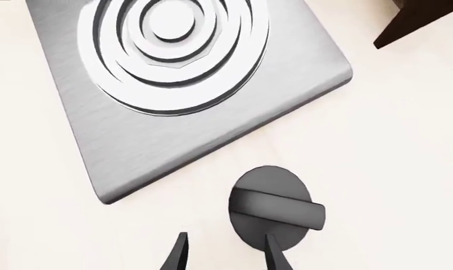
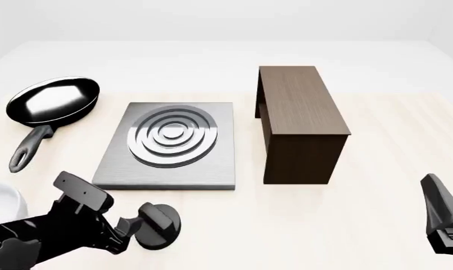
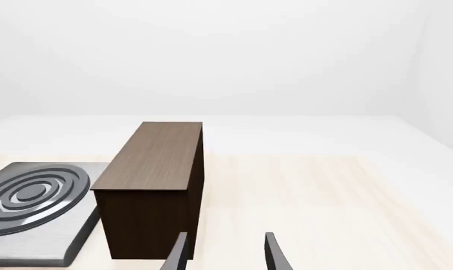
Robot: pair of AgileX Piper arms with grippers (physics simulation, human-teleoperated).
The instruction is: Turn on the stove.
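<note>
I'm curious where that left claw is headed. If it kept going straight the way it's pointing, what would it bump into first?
Most likely the black knob: the left claw is open with the knob just ahead, slightly off-centre. Depth is uncertain.

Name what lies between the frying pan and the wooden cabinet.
The stove lies between the frying pan and the cabinet, seen in the front view.

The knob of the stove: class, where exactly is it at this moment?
In the front view the knob lies on the table just in front of the stove, toward its left front corner, with the left end effector right beside it.
</note>
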